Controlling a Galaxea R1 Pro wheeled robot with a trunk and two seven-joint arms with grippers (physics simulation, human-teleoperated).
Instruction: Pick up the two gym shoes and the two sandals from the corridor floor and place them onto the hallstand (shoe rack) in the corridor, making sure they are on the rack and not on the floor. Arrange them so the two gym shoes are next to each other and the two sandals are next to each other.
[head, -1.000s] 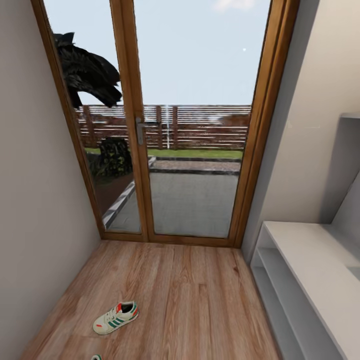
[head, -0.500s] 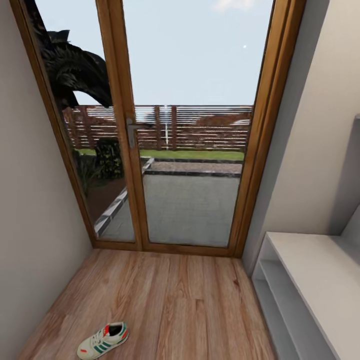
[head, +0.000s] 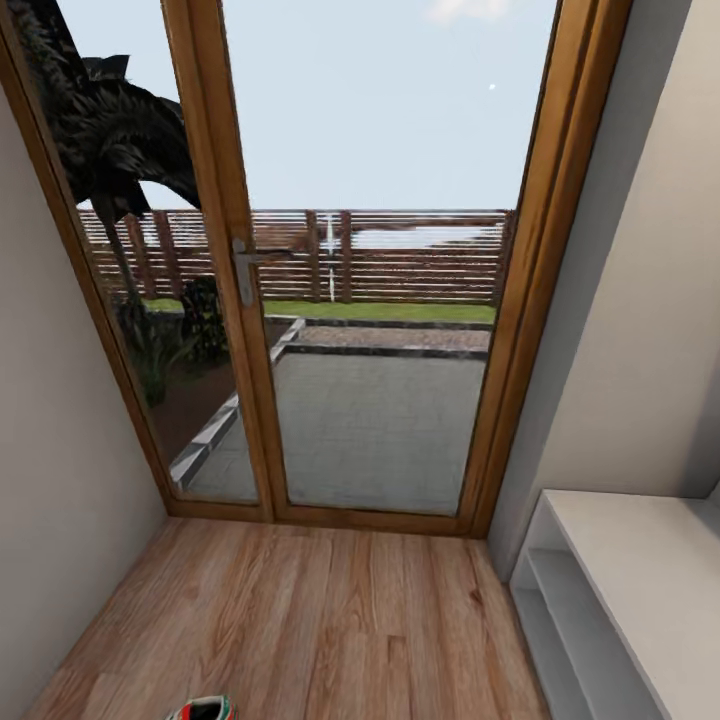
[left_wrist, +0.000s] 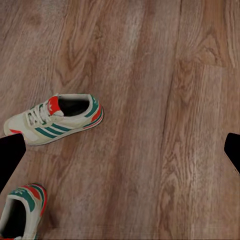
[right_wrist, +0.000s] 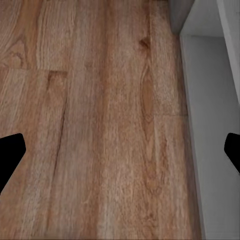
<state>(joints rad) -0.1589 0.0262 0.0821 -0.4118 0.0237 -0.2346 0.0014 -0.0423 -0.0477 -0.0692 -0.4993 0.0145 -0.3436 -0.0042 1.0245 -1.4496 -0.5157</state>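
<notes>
Basically hovering: left pincer (left_wrist: 120, 150) spread wide, holding nothing, over the corridor floor (left_wrist: 150, 75). One gym shoe (left_wrist: 54, 119) below, off toward one fingertip, second gym shoe (left_wrist: 22, 210) nearby. Probably light, squashy; best pinched across the heel collar. Right pincer (right_wrist: 120, 150) likewise released, hallstand (right_wrist: 210, 100) alongside.

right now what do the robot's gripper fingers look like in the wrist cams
Little shows: each wrist view catches two flat black fingertips with blunt, angled ends at opposite picture edges, left gripper over the plank floor, right gripper likewise. No cables, markings or arm links are visible.
</notes>
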